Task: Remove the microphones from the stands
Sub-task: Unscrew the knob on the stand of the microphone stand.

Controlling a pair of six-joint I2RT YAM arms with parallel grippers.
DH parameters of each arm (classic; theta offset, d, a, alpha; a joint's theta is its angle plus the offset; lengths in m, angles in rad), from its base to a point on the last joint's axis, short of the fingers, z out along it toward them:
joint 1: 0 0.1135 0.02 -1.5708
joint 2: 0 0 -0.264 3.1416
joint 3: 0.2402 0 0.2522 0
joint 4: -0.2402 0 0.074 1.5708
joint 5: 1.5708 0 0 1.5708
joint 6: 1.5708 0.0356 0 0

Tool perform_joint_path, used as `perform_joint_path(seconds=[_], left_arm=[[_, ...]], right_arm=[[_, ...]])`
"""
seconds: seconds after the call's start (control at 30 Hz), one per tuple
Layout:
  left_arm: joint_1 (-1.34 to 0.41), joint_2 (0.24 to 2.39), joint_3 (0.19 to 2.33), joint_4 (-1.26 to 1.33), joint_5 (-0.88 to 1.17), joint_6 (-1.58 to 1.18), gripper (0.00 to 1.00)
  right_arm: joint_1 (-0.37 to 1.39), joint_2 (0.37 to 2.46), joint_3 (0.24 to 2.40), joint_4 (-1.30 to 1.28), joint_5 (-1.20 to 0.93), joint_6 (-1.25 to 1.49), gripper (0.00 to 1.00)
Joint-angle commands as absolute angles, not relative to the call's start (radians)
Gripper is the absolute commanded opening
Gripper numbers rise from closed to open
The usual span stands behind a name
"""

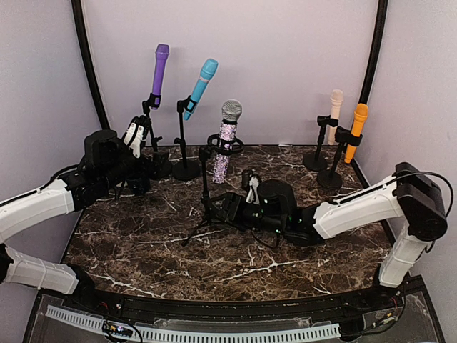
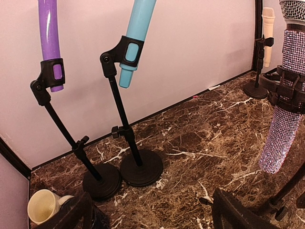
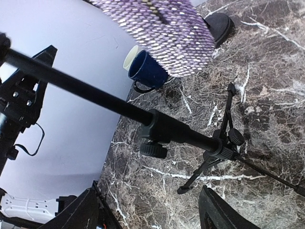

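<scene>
A glitter-covered microphone (image 1: 226, 139) with a silver mesh head sits in a black clip on a tripod stand (image 1: 206, 187) at the table's middle. Its sparkly body (image 2: 285, 100) fills the right edge of the left wrist view, and its lower end (image 3: 162, 33) shows at the top of the right wrist view. My right gripper (image 1: 234, 206) is low beside the stand's pole (image 3: 176, 129). It is open (image 3: 147, 215), and the pole crosses ahead of its fingers without touching them. My left gripper (image 1: 134, 136) is at the back left, open (image 2: 152, 217) and holding nothing.
A purple microphone (image 1: 160, 68) and a blue one (image 1: 201, 86) stand on round-base stands at the back left. Cream (image 1: 335, 106) and orange (image 1: 355, 128) ones stand at the back right. A dark blue mug (image 3: 145, 70) sits near the left arm. The tripod's legs (image 3: 209, 162) spread over the marble.
</scene>
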State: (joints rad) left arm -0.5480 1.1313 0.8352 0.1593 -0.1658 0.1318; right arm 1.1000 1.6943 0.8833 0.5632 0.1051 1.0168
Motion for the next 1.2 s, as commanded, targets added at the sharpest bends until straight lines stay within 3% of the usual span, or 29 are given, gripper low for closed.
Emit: perform_joint_path(seconds=[0.0,1.17], left_arm=[[-0.551,1.102,0.831,0.170,-0.173,0.149,0.89],[-0.552,1.088,0.831,0.172,-0.176,0.156,0.89]], right_arm=[[1.077,1.758,0.913,0.658,0.005,1.146,0.71],[1.055,1.885,1.073,0.576,0.034,1.144,0.34]])
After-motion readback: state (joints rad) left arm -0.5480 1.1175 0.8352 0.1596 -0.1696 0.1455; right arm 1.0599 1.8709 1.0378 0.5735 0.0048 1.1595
